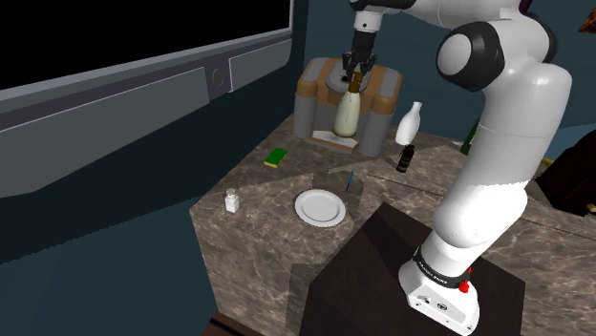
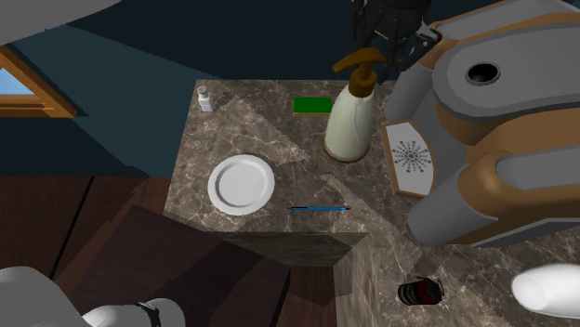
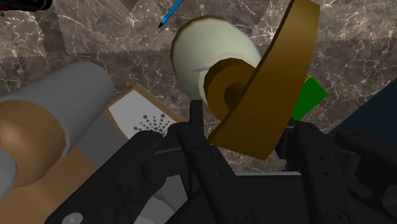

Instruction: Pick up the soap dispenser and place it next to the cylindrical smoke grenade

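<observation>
The arm is working on the pick-up step, its tool (image 1: 356,69) at the brown pump of the cream soap dispenser (image 1: 348,113), which is in front of the coffee machine (image 1: 384,94); whether the tool is gripping it cannot be told, and the next move is carrying it over to the dark smoke grenade (image 1: 405,158) and setting it down next to it

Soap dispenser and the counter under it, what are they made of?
The soap dispenser has a smooth cream body with a soft sheen, maybe ceramic or plastic; its brown pump looks matte, material unclear. The counter looks like polished stone, marble perhaps: mottled brown-grey with pale veins.
</observation>
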`<state>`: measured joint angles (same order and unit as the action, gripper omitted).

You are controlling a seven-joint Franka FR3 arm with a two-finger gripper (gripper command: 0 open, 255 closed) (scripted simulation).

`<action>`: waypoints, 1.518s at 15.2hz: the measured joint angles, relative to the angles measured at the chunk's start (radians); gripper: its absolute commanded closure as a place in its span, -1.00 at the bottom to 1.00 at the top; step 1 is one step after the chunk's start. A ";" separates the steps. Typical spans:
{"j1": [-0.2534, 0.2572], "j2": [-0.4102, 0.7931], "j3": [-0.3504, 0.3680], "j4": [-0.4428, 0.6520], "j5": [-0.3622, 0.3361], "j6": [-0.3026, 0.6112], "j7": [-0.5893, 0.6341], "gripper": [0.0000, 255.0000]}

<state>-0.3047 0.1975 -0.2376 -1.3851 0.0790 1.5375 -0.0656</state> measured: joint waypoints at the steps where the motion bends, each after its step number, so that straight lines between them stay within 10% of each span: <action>1: -0.010 -0.024 -0.008 -0.034 -0.005 0.010 -0.020 1.00; 23: -0.268 -0.127 -0.237 -0.171 -0.037 0.030 -0.510 1.00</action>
<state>-0.5732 0.0702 -0.4741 -1.5559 0.0419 1.5675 -0.5753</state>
